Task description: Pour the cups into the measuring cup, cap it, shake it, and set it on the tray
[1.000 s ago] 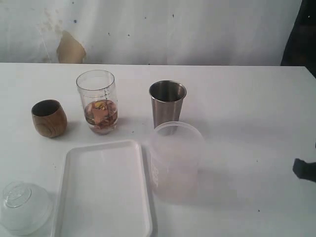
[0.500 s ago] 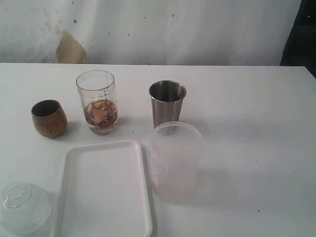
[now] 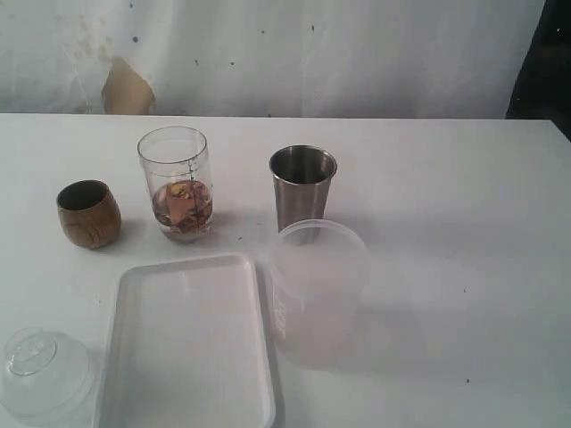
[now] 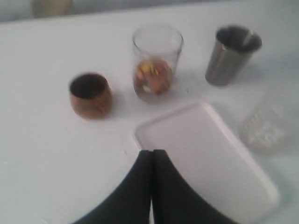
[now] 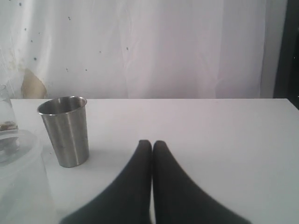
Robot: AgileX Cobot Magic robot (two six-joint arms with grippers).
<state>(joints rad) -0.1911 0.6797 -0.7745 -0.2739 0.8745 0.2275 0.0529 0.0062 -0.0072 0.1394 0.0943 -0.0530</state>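
Note:
The brown wooden cup (image 3: 89, 214) (image 4: 90, 95) stands at the left of the table. Beside it stands the clear measuring cup (image 3: 175, 183) (image 4: 155, 63), uncapped, with brownish contents at its bottom. The steel tumbler (image 3: 302, 188) (image 4: 231, 55) (image 5: 65, 130) is upright to its right. The white tray (image 3: 189, 343) (image 4: 210, 158) lies in front, bare. My left gripper (image 4: 152, 151) is shut with nothing in it, hovering near the tray's corner. My right gripper (image 5: 152, 143) is shut and empty, to the right of the tumbler. Neither arm shows in the exterior view.
A frosted translucent tub (image 3: 318, 290) (image 4: 271, 126) stands just right of the tray, in front of the tumbler. A clear domed lid (image 3: 40, 373) rests at the front left corner. A white curtain hangs behind the table.
A dark gripper part at the exterior view's right edge one second ago has withdrawn out of frame. The objects have not moved.

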